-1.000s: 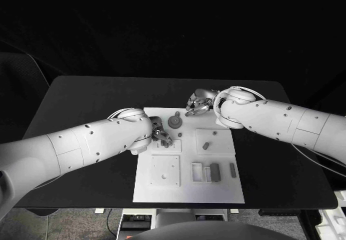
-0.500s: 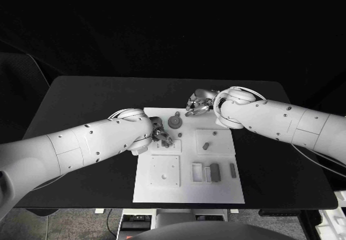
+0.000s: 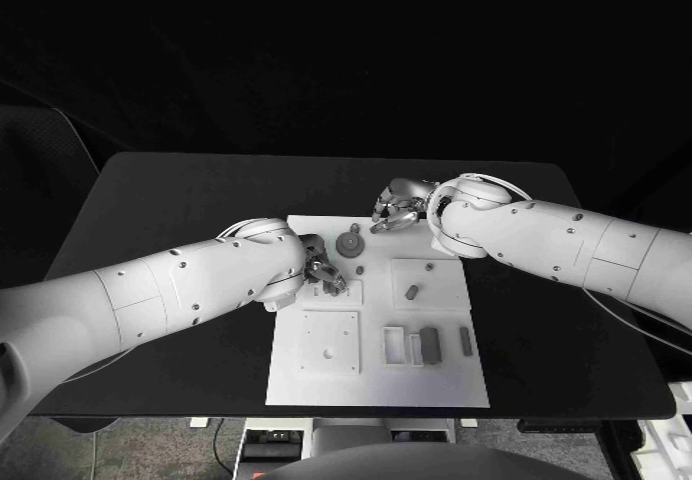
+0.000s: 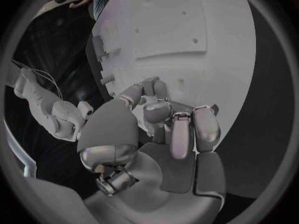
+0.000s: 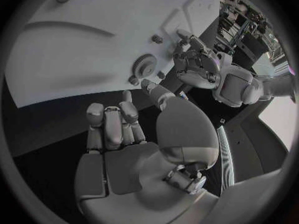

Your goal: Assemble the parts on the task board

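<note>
The task board (image 3: 378,345), a white plate lying mid-bench, is where both hands are working, and the step in hand looks like seating a small part near the board's far left. The left robot hand (image 3: 323,270) sits low over that far-left area with its fingers curled in toward the surface; whether a part is pinched under them I cannot tell, as the fingertips hide it in the head view and the left wrist view shows no clear piece. To do this well, I judge it should press straight down and keep the piece square to its socket, not dragging sideways across the neighbouring recesses. The right robot hand (image 3: 397,209) hovers at the board's far edge, fingers gathered; whether it grips anything I cannot tell either. It would do best to stay clear of the left hand's path, since the two are close. Just beside them lies a grey gear (image 3: 349,243) on the board, seen as a toothed disc in the right wrist view (image 5: 144,63). Nearer the robot are a square recessed block (image 3: 329,341), a grey peg (image 3: 411,292) to the right, and grey bars (image 3: 428,345) at near right. The black bench (image 3: 188,200) carries the board.
</note>
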Robot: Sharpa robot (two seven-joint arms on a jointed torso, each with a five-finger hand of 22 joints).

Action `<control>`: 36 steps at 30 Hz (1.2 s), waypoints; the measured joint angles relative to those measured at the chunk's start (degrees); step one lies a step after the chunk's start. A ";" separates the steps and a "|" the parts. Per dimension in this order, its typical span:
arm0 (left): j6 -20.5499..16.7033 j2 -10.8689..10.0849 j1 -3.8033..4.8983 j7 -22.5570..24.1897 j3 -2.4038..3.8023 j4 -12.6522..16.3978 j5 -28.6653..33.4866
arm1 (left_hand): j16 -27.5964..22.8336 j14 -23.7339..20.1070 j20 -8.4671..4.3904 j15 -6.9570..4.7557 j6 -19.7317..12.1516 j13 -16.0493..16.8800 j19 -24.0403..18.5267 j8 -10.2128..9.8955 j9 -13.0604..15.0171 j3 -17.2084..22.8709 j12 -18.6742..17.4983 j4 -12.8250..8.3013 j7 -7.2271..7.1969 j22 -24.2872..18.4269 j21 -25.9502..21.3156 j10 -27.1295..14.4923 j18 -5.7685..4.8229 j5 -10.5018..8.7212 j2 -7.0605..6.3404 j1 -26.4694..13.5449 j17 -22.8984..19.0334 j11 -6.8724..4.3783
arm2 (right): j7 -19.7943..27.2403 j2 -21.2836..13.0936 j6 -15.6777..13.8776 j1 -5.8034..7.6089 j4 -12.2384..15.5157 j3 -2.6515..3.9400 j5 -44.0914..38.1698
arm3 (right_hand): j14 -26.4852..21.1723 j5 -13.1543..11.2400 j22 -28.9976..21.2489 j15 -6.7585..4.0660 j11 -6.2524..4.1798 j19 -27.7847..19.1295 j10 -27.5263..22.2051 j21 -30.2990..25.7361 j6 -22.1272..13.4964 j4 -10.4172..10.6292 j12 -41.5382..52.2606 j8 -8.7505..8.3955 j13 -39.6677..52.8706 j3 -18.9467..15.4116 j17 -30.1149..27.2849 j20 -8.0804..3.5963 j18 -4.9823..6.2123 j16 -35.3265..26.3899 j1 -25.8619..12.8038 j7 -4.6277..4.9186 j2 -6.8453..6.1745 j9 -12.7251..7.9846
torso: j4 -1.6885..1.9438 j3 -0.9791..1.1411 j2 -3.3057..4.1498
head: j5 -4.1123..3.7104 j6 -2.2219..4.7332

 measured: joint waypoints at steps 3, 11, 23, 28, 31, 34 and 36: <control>0.01 0.01 0.00 0.00 0.00 -0.03 0.04 | 0.00 0.00 0.00 0.00 0.00 0.00 0.00 0.00 -0.05 0.00 0.00 0.00 0.00 0.00 0.00 0.00 -0.01 -0.12 0.00 0.00 0.00 0.00 | 0.00 -0.01 0.00 0.00 0.00 0.00 0.00 | 0.01 0.00 0.00 0.01 0.00 0.00 0.00 0.00 0.00 0.00 0.00 0.00 0.00 0.00 -0.02 0.00 -0.01 0.00 0.00 0.00 0.00 0.00 | 0.00 0.00 0.00 | -0.02 -0.01; 0.01 0.01 0.00 0.05 0.01 -0.11 -0.03 | 0.00 0.00 0.01 0.00 0.00 -0.05 0.00 -0.22 -0.15 -0.32 0.00 0.32 0.00 0.00 0.00 0.00 -0.02 -0.99 0.01 0.00 0.00 0.00 | -0.01 0.00 0.01 0.00 0.00 0.00 0.00 | 0.02 0.00 0.00 0.02 0.01 0.00 -0.01 0.00 0.05 0.00 0.00 0.00 -0.05 0.00 -0.06 0.00 0.00 0.00 0.00 -0.05 0.00 0.00 | 0.00 -0.02 0.00 | -0.04 -0.04; -0.06 0.00 -0.04 0.26 0.02 -0.08 -0.45 | 0.00 -0.01 0.02 0.01 0.00 -0.11 0.00 0.72 0.28 0.36 0.27 1.17 0.00 0.00 0.00 0.00 -0.03 1.51 -0.63 0.94 0.00 0.00 | -0.02 0.04 0.03 -0.02 0.00 0.00 0.00 | 0.05 0.00 0.00 0.05 0.02 0.00 -0.02 0.00 0.12 0.00 0.00 0.00 -0.04 0.00 -0.06 0.00 0.00 0.00 0.00 -0.12 0.00 0.01 | 0.00 -0.02 -0.01 | -0.01 0.01; -0.10 -0.03 -0.05 0.33 0.02 -0.03 -0.72 | 0.00 -0.01 0.03 0.01 0.00 -0.11 0.00 0.73 0.30 0.36 0.27 1.17 0.00 0.00 0.00 0.00 -0.03 1.52 -0.83 1.13 0.00 0.00 | -0.02 0.04 0.04 -0.03 0.00 0.00 0.00 | 0.13 0.00 0.00 0.13 0.02 0.00 -0.02 0.00 0.11 0.00 0.00 0.00 -0.04 0.00 -0.06 0.00 -0.01 0.00 0.00 -0.12 0.00 0.01 | 0.00 0.00 -0.01 | 0.01 0.05; -0.11 -0.05 -0.05 0.35 0.03 -0.01 -0.83 | 0.00 -0.01 0.03 0.01 0.00 -0.11 0.00 0.73 0.30 0.36 0.27 1.17 0.00 0.00 0.00 0.00 -0.04 1.52 -0.83 1.13 0.00 0.00 | -0.02 0.04 0.04 -0.03 0.00 0.00 0.00 | 0.07 0.00 0.00 0.07 0.11 0.00 -0.11 0.00 0.00 0.00 0.00 0.00 -0.04 0.00 -0.06 0.00 -0.01 0.00 0.00 0.00 0.00 0.01 | 0.00 0.00 -0.01 | 0.01 0.06; -0.11 -0.08 -0.05 0.36 0.04 -0.01 -0.89 | 0.00 -0.01 0.03 0.01 0.00 -0.11 0.00 0.73 0.30 0.36 0.27 1.17 0.00 0.00 0.00 0.00 -0.04 1.52 -0.83 1.13 0.05 0.00 | -0.02 0.03 0.05 -0.03 -0.02 0.00 0.00 | -0.04 0.00 0.00 -0.04 0.11 0.00 -0.11 0.00 -0.02 0.00 0.00 0.00 -0.04 0.00 -0.06 0.00 0.00 0.00 0.00 0.02 0.00 0.01 | -0.01 0.00 0.00 | 0.01 0.05; -0.11 -0.09 -0.05 0.36 0.04 -0.01 -0.93 | 0.00 -0.01 0.03 0.01 0.00 -0.11 0.00 0.73 0.30 0.36 0.27 1.17 0.00 0.00 0.00 0.00 -0.04 1.52 -0.83 1.13 0.05 0.00 | -0.02 0.02 0.05 -0.04 -0.03 0.00 0.00 | -0.06 0.00 0.01 -0.06 0.11 0.00 -0.12 0.00 -0.02 0.00 0.00 0.00 -0.04 0.00 -0.06 0.00 -0.01 0.00 0.00 0.02 0.00 0.01 | -0.01 0.00 -0.01 | 0.01 0.03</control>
